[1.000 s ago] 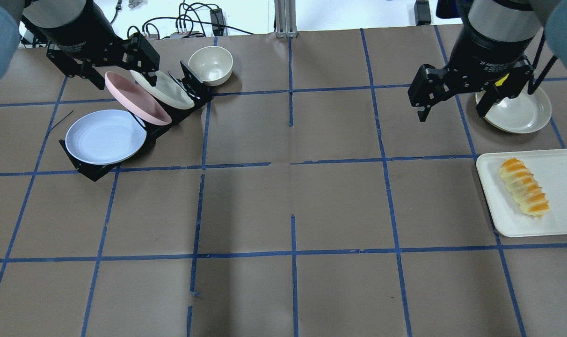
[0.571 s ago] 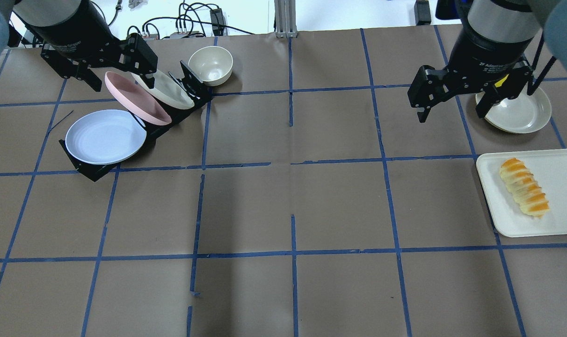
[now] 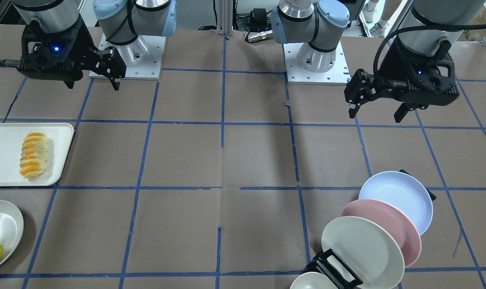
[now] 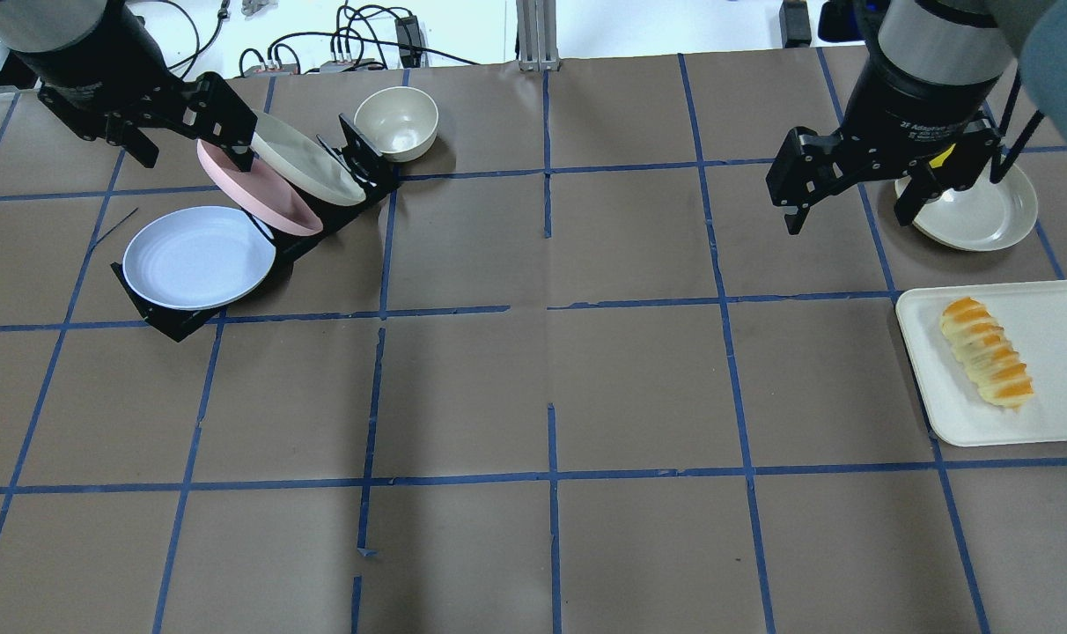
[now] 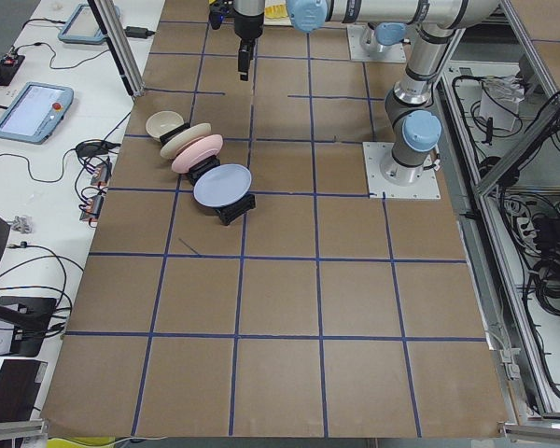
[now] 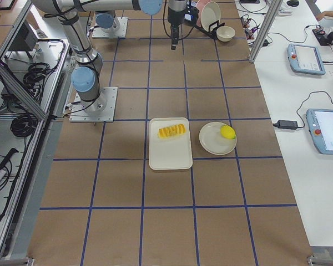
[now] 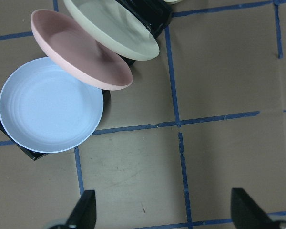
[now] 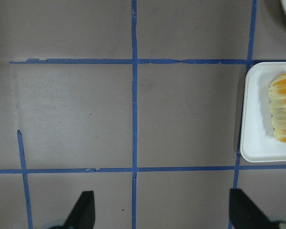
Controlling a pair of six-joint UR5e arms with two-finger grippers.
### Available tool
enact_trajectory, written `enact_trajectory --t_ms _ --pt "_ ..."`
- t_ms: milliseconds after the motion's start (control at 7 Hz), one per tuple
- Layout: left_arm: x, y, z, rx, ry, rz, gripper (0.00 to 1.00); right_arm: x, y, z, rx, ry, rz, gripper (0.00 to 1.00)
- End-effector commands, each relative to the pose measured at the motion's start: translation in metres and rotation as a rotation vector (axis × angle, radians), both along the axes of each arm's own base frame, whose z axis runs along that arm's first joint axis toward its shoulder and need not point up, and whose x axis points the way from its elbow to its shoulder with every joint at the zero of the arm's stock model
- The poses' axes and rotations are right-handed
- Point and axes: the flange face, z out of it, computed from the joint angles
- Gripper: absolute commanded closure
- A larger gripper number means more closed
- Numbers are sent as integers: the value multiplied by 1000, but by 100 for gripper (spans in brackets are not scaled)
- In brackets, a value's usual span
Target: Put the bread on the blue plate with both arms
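Note:
The bread (image 4: 987, 352), an orange-and-cream striped loaf, lies on a white tray (image 4: 1053, 387) at the table's right; it also shows in the front view (image 3: 33, 154) and at the right edge of the right wrist view (image 8: 283, 112). The blue plate (image 4: 199, 257) leans in the front slot of a black rack (image 4: 174, 324) at the left, and shows in the left wrist view (image 7: 50, 105). My left gripper (image 4: 192, 151) is open and empty, held high near the rack. My right gripper (image 4: 849, 216) is open and empty, above the table left of the tray.
A pink plate (image 4: 256, 187) and a cream plate (image 4: 309, 163) lean in the same rack behind the blue one. A cream bowl (image 4: 396, 121) stands beside the rack's far end. A cream dish (image 4: 974, 216) with a yellow lemon-like fruit (image 6: 227, 132) sits beyond the tray.
My left gripper has moved left. My right gripper has hardly moved. Plates and bread are unmoved.

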Motion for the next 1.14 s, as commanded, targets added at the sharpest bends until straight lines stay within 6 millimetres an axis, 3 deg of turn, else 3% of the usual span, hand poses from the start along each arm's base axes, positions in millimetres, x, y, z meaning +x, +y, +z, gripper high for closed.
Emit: enact_trajectory --t_ms 0,143,1000 --pt "52 -5 -3 5 2 38 0 0 0 0 -2 2 0 1" --pt "60 -3 1 -6 11 35 0 0 0 2 -4 2 0 1" --pt "62 0 4 -5 8 40 0 -2 -5 -1 7 17 3 1"
